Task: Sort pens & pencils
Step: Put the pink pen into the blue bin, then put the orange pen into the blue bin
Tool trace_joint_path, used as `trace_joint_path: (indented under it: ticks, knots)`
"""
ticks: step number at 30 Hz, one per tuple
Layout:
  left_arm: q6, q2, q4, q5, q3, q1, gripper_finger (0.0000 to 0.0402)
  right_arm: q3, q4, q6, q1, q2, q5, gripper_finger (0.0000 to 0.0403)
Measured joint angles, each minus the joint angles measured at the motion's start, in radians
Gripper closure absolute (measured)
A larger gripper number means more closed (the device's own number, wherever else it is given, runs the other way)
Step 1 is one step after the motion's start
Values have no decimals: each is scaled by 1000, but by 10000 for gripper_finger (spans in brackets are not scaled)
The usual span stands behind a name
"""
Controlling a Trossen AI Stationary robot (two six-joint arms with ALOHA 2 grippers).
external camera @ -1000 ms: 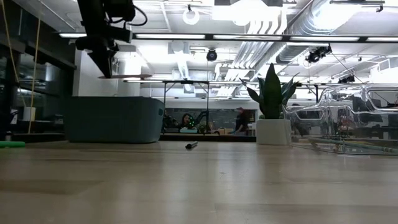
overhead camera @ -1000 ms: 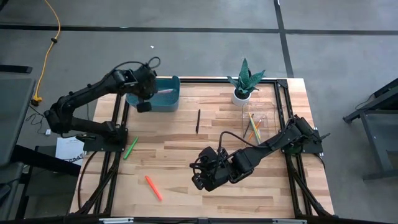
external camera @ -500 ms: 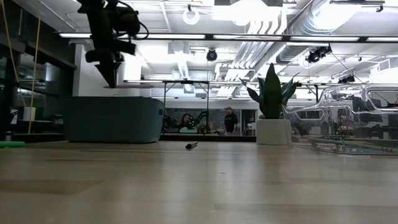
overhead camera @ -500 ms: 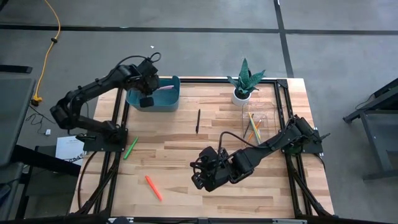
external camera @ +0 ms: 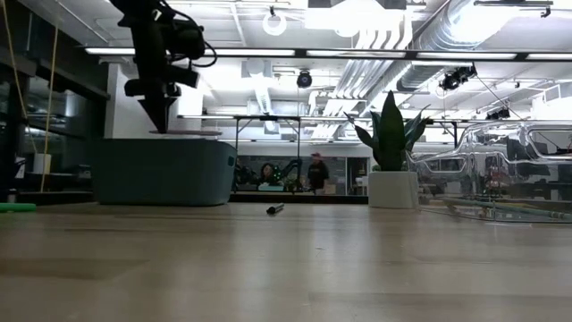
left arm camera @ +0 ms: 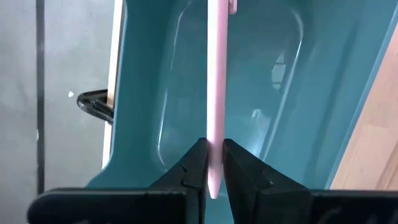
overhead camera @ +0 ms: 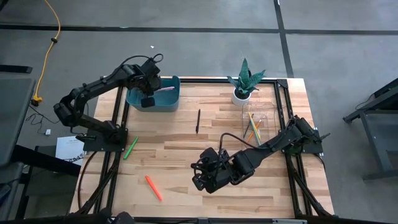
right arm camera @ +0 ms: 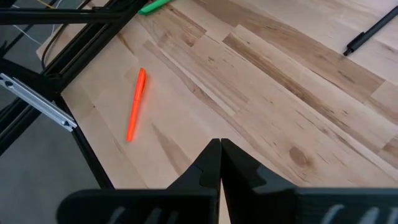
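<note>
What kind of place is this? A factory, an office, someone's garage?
Most likely a robotics lab or workshop inside a big open industrial hall. Two robot arms are bolted to a wooden table on a bare concrete floor, exposed ducts run under the ceiling, and people sit at benches far behind.

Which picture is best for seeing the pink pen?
The left wrist view: the pink pen fills it, pinched by the left gripper over the teal bin. The high view shows a small pink sliver; the low view, a thin edge-on line; the right wrist view, nothing.
</note>
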Motion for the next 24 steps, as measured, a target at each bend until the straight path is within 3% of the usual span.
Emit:
trace_joint_path:
  ticks: [12, 18, 24]
  knots:
    - [41, -4, -57, 79, 0, 57, 266, 0, -2, -1, 0, 0, 0, 403]
    - [90, -56, -111, 267, 0, 17, 280, 0, -19, -2, 1, 0, 0, 403]
    - [101, -179, -219, 358, -1, -155, 305, 0, -31, -6, 1, 0, 5, 403]
